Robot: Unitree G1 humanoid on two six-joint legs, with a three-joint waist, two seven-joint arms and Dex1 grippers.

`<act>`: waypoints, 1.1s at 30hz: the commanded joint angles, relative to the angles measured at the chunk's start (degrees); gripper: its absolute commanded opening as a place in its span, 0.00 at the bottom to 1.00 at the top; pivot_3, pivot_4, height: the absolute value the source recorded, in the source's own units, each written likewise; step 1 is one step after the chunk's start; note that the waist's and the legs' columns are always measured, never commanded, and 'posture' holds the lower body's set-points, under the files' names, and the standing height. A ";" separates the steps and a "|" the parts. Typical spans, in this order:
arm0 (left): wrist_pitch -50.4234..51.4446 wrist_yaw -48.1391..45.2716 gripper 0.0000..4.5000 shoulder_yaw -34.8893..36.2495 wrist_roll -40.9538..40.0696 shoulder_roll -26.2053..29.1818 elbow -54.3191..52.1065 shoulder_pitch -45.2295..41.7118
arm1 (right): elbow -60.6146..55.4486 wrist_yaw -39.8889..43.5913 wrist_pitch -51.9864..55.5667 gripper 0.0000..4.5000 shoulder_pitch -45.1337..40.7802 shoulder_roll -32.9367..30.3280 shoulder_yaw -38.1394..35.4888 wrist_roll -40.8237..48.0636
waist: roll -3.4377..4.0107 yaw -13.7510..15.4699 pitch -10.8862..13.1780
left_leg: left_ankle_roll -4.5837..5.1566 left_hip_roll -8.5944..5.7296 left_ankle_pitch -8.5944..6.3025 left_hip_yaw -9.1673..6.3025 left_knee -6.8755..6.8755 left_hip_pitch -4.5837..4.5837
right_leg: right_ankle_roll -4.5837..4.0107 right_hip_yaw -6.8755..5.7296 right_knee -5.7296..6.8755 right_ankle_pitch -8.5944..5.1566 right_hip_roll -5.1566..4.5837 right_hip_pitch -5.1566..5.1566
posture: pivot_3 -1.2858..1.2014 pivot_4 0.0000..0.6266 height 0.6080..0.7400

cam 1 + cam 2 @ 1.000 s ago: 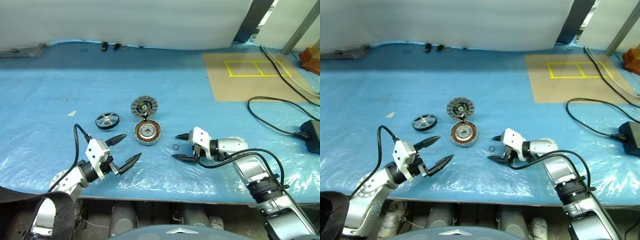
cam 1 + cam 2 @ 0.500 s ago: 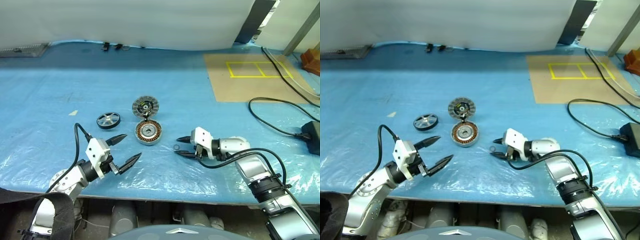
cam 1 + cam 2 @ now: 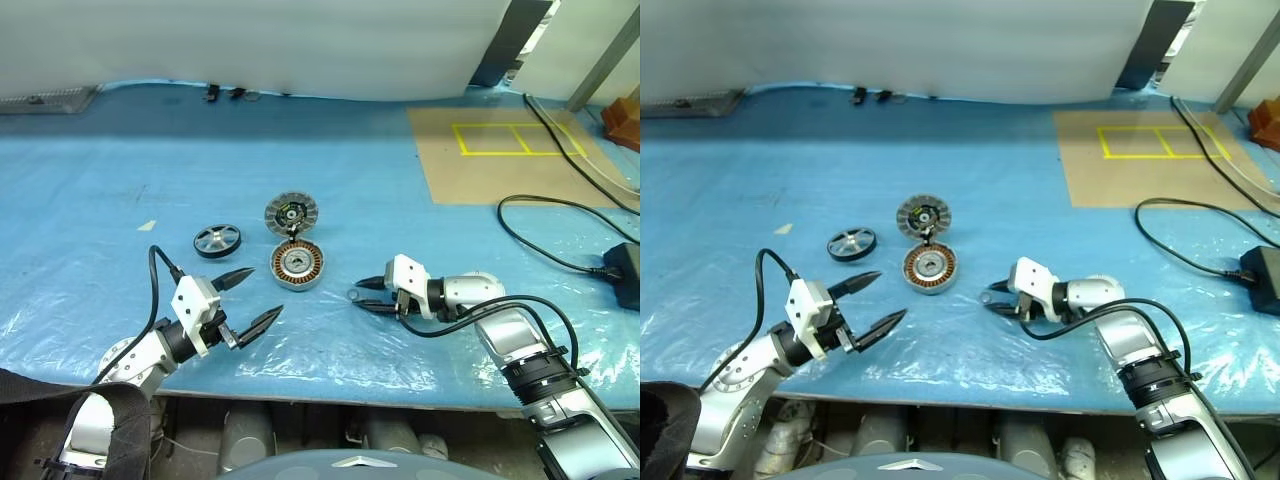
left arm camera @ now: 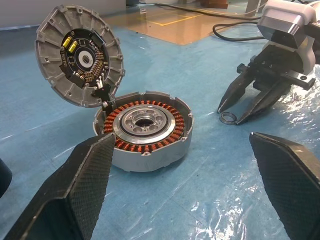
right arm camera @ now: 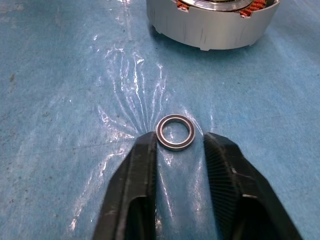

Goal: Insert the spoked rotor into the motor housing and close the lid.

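Observation:
The motor housing (image 3: 296,266), a grey cup with copper windings, lies mid-table. Its ribbed lid (image 3: 289,213) stands tilted open at the housing's far edge, circuit face showing (image 4: 80,62). To the left of them the black-rimmed spoked rotor (image 3: 216,241) lies flat. A small metal ring (image 5: 175,132) lies on the blue sheet right of the housing. My right gripper (image 5: 180,144) reaches it from the right; one of its fingers (image 5: 137,165) touches the ring and the jaws stand narrowly apart around it. My left gripper (image 3: 262,295) hovers wide open near the housing, holding nothing.
Blue plastic sheeting (image 3: 120,170) covers the table. A brown board with yellow tape (image 3: 500,150) lies far right. Black cables (image 3: 540,235) and a black adapter (image 3: 625,270) sit at the right edge. The table's front edge runs just under both grippers.
My right gripper's fingers have drawn in from wide apart to a narrow gap around the small ring. The left gripper and the motor parts have not moved.

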 commanded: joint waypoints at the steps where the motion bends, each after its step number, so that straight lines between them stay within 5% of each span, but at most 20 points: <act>1: -0.22 -0.07 1.00 0.65 -0.42 0.55 -1.91 -0.27 | 1.61 0.40 1.04 0.08 0.95 -1.06 0.72 -0.85 | 0.00 -0.01 0.00 | 0.00 0.00 0.00 0.01 0.00 0.01 | 0.00 0.00 0.00 0.00 0.00 0.01 | 0.52 0.24 1.00; 3: -0.25 -0.07 1.00 0.72 -0.42 0.57 -1.82 -0.41 | 1.72 0.43 1.07 0.01 0.73 -0.99 0.77 -0.88 | -0.01 -0.02 0.00 | 0.00 0.00 0.00 0.00 0.00 0.02 | 0.01 0.00 0.00 -0.01 0.00 0.01 | 0.52 0.24 1.00; 13: -0.75 0.32 1.00 1.58 -0.39 0.44 -1.79 0.33 | -1.17 0.24 5.36 0.01 -3.20 1.37 -0.50 2.43 | 0.00 -0.27 0.00 | 0.00 0.01 0.00 -0.02 0.00 0.00 | 0.01 -0.01 -0.01 0.00 0.01 -0.01 | 0.52 0.24 1.00; 16: -0.77 0.48 1.00 1.65 -0.31 0.37 -1.90 0.45 | -2.67 0.41 7.35 0.12 -4.28 2.43 -0.03 3.25 | 0.00 -0.22 0.00 | 0.00 0.01 0.00 -0.01 -0.01 -0.05 | -0.08 -0.01 -0.01 0.05 0.01 -0.07 | 0.52 0.24 1.00; 20: -0.79 0.34 1.00 2.07 -0.42 0.61 -1.94 0.64 | -6.24 -0.29 11.55 0.43 -4.70 4.67 1.14 3.67 | 0.00 -0.20 0.00 | 0.00 0.02 0.00 -0.01 -0.07 -0.11 | -0.34 -0.02 -0.05 0.19 0.03 -0.18 | 0.52 0.24 1.00; 33: -1.31 2.89 1.00 1.28 0.45 -1.39 -4.70 5.07 | -15.79 -3.12 23.07 0.43 -3.31 5.50 5.71 2.88 | 0.01 -0.14 0.01 | -0.01 0.02 0.00 -0.02 -0.08 -0.10 | -0.34 -0.03 -0.09 0.20 0.02 -0.25 | 0.52 0.24 1.00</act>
